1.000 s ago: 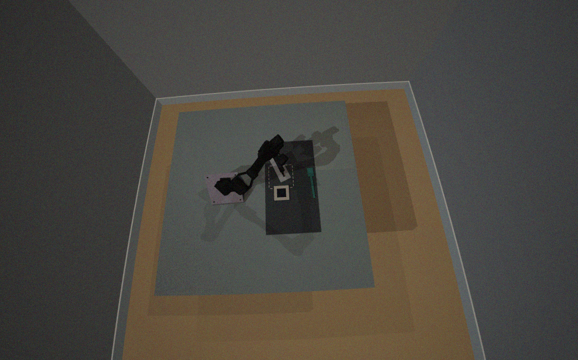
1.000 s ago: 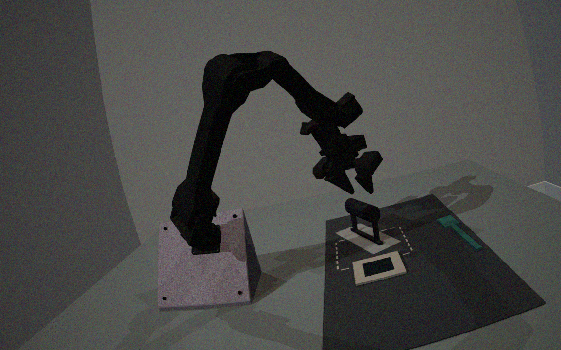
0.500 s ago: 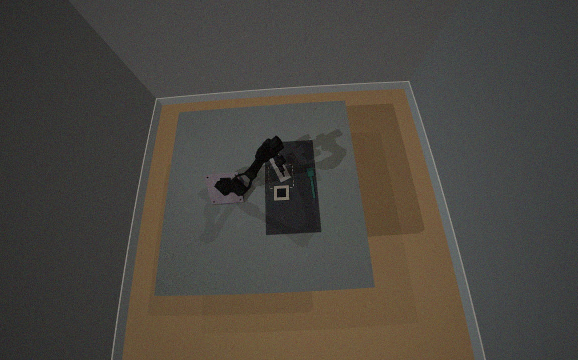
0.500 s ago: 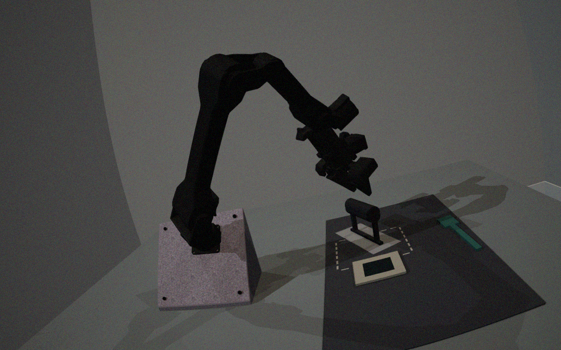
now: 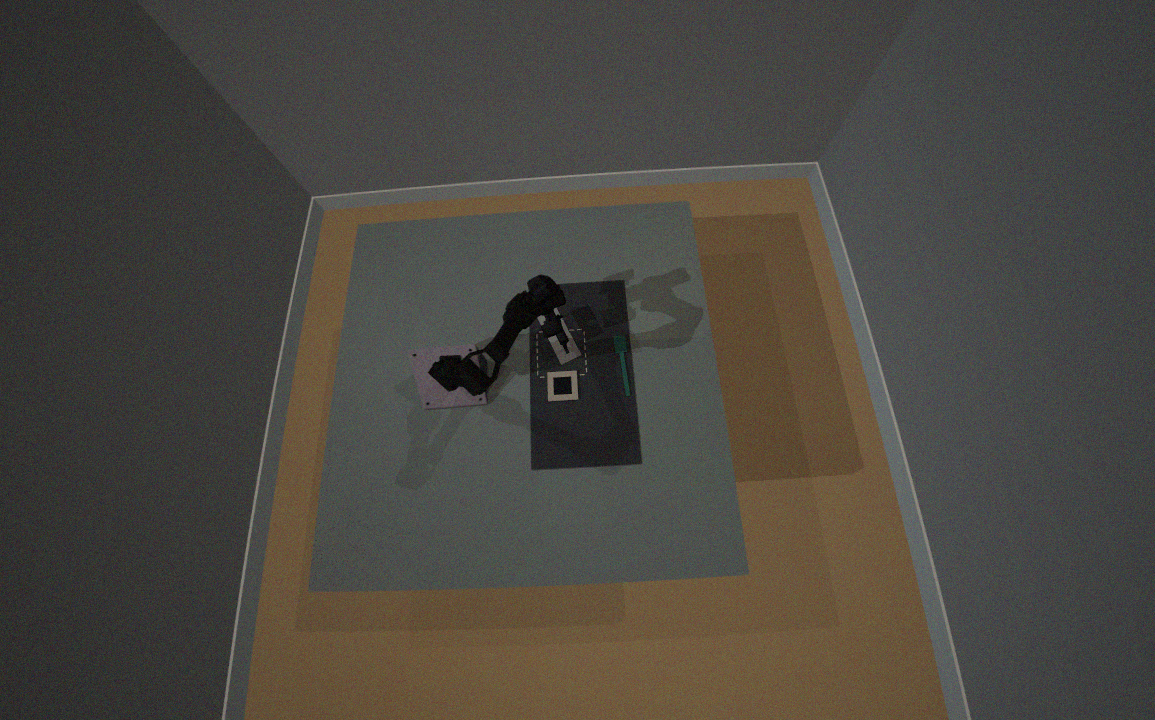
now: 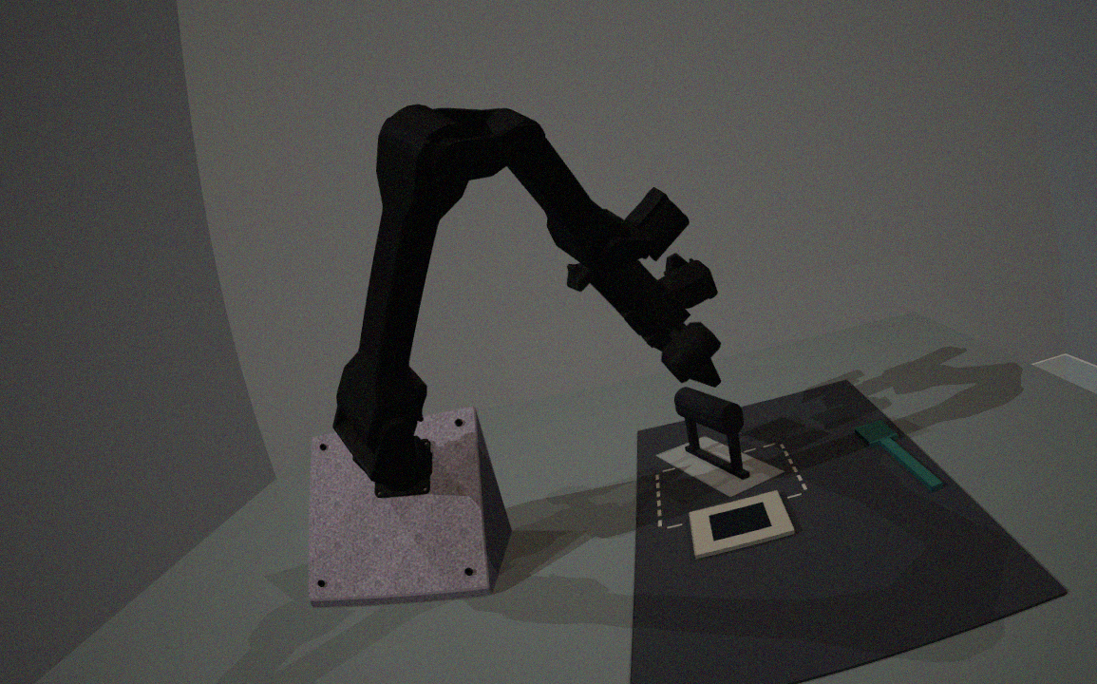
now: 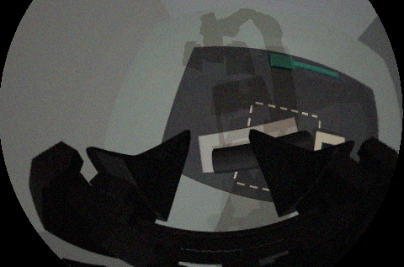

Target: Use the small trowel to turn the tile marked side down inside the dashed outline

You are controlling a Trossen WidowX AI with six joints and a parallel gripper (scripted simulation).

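Note:
The cream tile [image 5: 562,385] [image 6: 739,521] [image 7: 330,136] lies flat on the mat, its dark square facing up, at the near edge of the dashed outline [image 6: 674,525] [image 7: 314,115] and mostly outside it. The trowel, with a pale flat blade [image 5: 570,355] and a thick black handle [image 6: 709,409] [image 7: 233,158] on two posts, stands blade down, partly inside the outline. My gripper [image 6: 715,382] [image 7: 220,134] is open and empty, tilted, just above the trowel's handle. In the wrist view the right finger hides part of the handle. In the top view the arm partly covers the trowel.
A flat green tool [image 5: 625,371] [image 6: 913,464] [image 7: 281,61] with a square head and thin shaft lies along the far side of the dark mat [image 5: 590,438] [image 6: 832,595]. The arm's speckled base block [image 5: 438,394] [image 6: 399,544] stands on the table beyond the mat's other side.

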